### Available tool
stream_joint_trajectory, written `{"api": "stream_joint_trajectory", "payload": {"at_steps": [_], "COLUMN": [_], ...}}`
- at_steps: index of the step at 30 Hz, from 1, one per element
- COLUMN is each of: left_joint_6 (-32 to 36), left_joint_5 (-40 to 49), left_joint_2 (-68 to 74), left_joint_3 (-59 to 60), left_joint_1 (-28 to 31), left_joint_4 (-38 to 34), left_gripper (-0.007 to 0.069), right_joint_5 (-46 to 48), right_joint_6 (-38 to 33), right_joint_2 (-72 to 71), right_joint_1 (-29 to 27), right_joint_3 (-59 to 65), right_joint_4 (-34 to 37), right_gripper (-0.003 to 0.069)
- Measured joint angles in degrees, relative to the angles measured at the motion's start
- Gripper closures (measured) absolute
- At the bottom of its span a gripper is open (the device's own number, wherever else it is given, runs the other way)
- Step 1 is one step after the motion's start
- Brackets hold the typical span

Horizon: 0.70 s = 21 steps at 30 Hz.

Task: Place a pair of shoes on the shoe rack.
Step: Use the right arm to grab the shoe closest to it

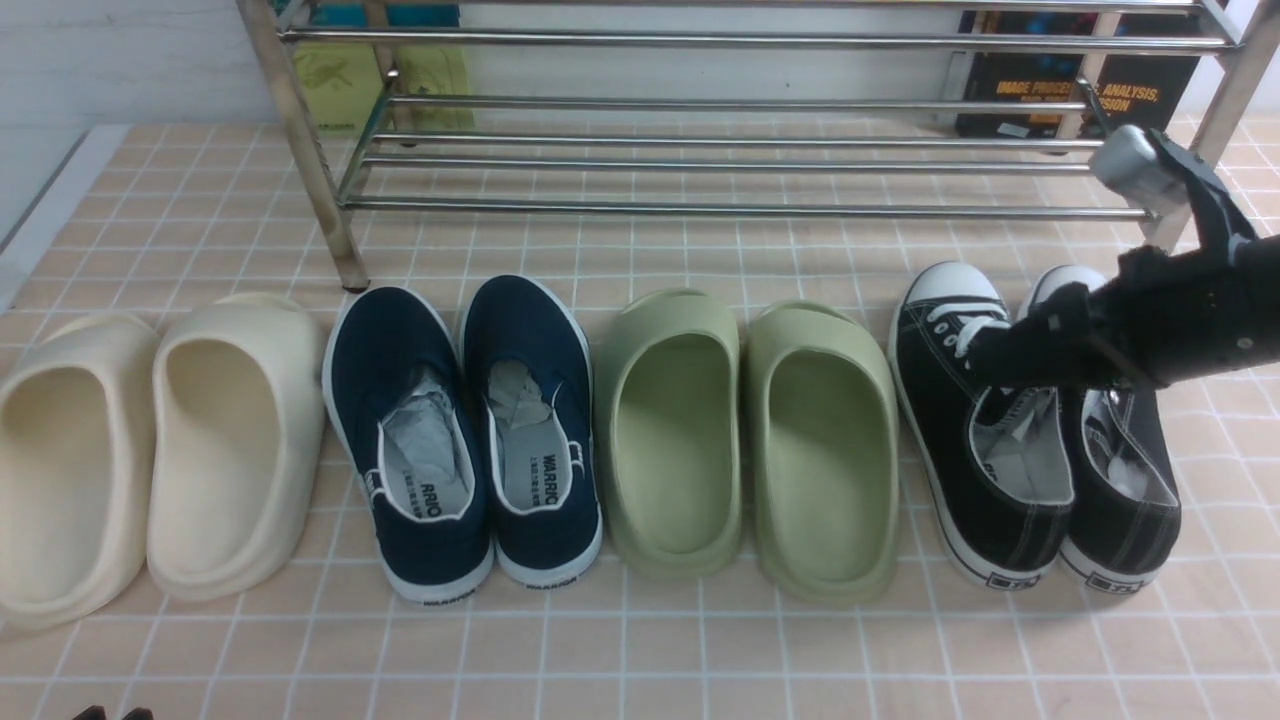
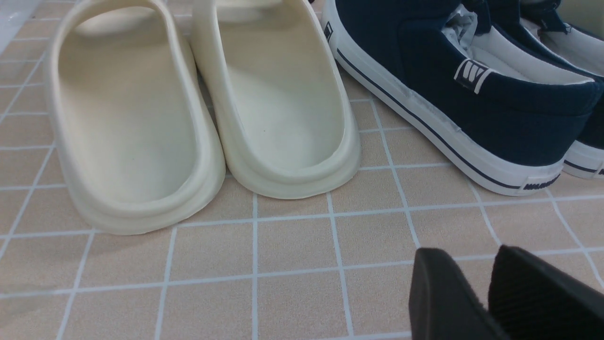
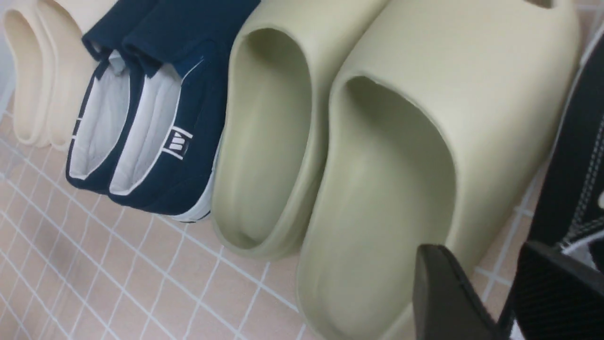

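The two black canvas sneakers, left one (image 1: 975,480) and right one (image 1: 1130,490), stand side by side on the tiled floor at the far right of the row, toes toward the shoe rack (image 1: 700,208). My right gripper (image 1: 1000,345) hovers over the lace area of the left sneaker. In the right wrist view it (image 3: 476,250) is open with floor showing between its fingers, and the sneaker's side (image 3: 573,156) lies just beyond one finger. My left gripper (image 2: 465,255) sits low at the near left edge (image 1: 110,713), slightly open and empty.
The row also holds cream slippers (image 1: 150,450), navy WARRIOR slip-ons (image 1: 460,430) and green slippers (image 1: 745,440). The green pair sits close beside the left sneaker. Books (image 1: 1080,90) stand behind the rack. A rack leg (image 1: 320,200) stands by the navy shoes.
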Motion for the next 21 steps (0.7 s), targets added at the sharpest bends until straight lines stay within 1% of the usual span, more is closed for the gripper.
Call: {"api": "stream_joint_trajectory", "payload": {"at_steps": [2,5,6,7,8,9,10,12,15,17,21], "left_joint_6": [0.0,0.0,0.0,0.0,0.0,0.0,0.0,0.0,0.0,0.0,0.0], "left_joint_5": [0.0,0.0,0.0,0.0,0.0,0.0,0.0,0.0,0.0,0.0,0.0], "left_joint_2": [0.0,0.0,0.0,0.0,0.0,0.0,0.0,0.0,0.0,0.0,0.0], "left_joint_3": [0.0,0.0,0.0,0.0,0.0,0.0,0.0,0.0,0.0,0.0,0.0], "left_joint_1": [0.0,0.0,0.0,0.0,0.0,0.0,0.0,0.0,0.0,0.0,0.0], "left_joint_4": [0.0,0.0,0.0,0.0,0.0,0.0,0.0,0.0,0.0,0.0,0.0], "left_gripper": [0.0421,0.0415,0.0415,0.0414,0.0412,0.0412,0.0410,0.0408,0.0405,0.0405,0.0405], "right_joint_5": [-1.7,-3.5,-3.6,-4.1,-4.8,-5.3,-5.7,-6.7,-8.6,-9.9,-10.4], "right_joint_6": [2.4,11.3,12.1,16.4,25.0,29.9,33.6,40.6,51.1,57.6,62.7], "right_joint_2": [0.0,0.0,0.0,0.0,0.0,0.0,0.0,0.0,0.0,0.3,2.1], "right_joint_1": [3.5,9.4,9.4,11.2,14.2,15.5,16.4,18.0,19.6,20.0,20.0], "right_joint_3": [-0.3,-0.7,-0.8,-1.1,-1.8,-2.3,-2.7,-3.6,-4.4,-4.5,-4.6], "right_joint_4": [-4.2,-15.7,-16.6,-21.5,-29.8,-35.1,-40.4,-48.3,-59.8,-64.7,-66.2], "right_gripper": [0.0419,0.0419,0.0419,0.0419,0.0419,0.0419,0.0419,0.0414,0.0384,0.0338,0.0263]}}
